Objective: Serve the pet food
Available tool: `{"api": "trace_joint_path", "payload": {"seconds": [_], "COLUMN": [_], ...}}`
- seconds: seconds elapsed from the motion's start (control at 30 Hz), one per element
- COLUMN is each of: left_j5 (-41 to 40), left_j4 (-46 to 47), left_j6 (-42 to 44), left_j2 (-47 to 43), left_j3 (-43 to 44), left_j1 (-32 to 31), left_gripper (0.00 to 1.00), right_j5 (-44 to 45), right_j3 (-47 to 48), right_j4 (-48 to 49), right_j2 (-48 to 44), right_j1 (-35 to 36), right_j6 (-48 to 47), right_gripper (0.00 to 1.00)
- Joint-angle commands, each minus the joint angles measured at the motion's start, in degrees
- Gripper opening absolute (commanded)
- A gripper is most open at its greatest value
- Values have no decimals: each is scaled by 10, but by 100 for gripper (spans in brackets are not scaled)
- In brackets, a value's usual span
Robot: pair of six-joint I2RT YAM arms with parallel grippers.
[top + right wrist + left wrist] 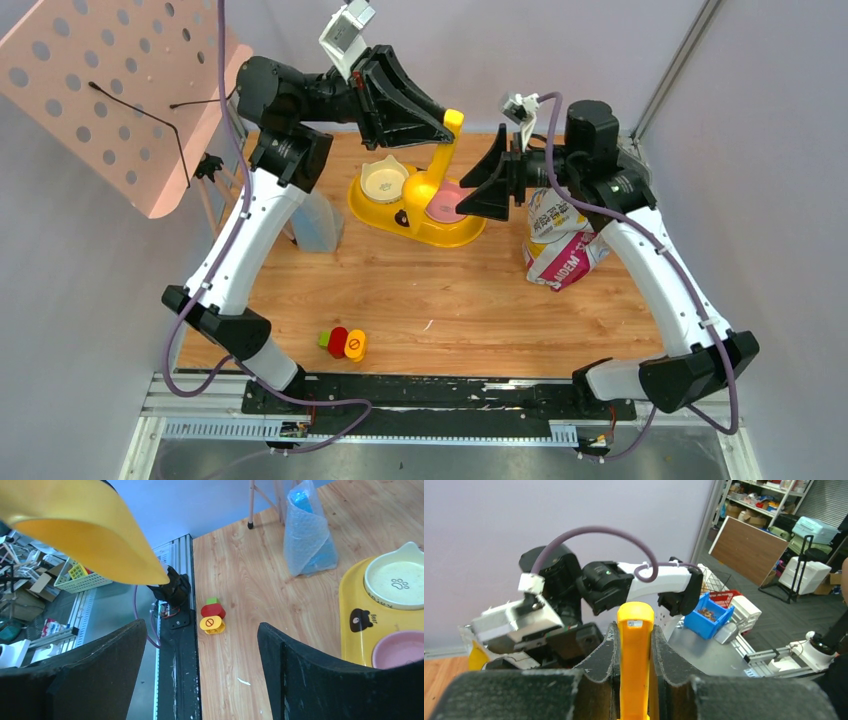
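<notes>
My left gripper (448,128) (635,630) is shut on the handle of a yellow scoop (437,165) (636,655). The scoop hangs bowl-down over a yellow feeder tray (375,210) that holds a cream bowl (384,180) and a pink bowl (447,207). My right gripper (468,192) (201,624) stands open and empty just right of the pink bowl (400,647), beside the scoop. The white printed bag (560,245) lies at the right, behind the right arm. The pet food is hidden; the scoop's inside does not show.
A bubble-wrapped blue item (318,222) (307,535) stands left of the feeder. Small red, green and yellow toy blocks (343,343) (212,617) lie near the front edge. A pink perforated board (120,90) on a stand leans at the back left.
</notes>
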Motion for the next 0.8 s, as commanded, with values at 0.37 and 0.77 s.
{"api": "trace_joint_path", "payload": {"seconds": [0.37,0.77], "left_j5": [-21,-12], "left_j4": [41,-87], "left_j6": [-57,64], "left_j2": [31,2], "left_j3": [36,-2], "left_j1": [1,63], "left_gripper": [0,52], "right_j5": [2,48], "right_j3": [87,85], "right_j4": [128,97], "right_j2": [77,89], "right_j1": [78,61], "right_j6": [107,119], "right_gripper": [59,0]}}
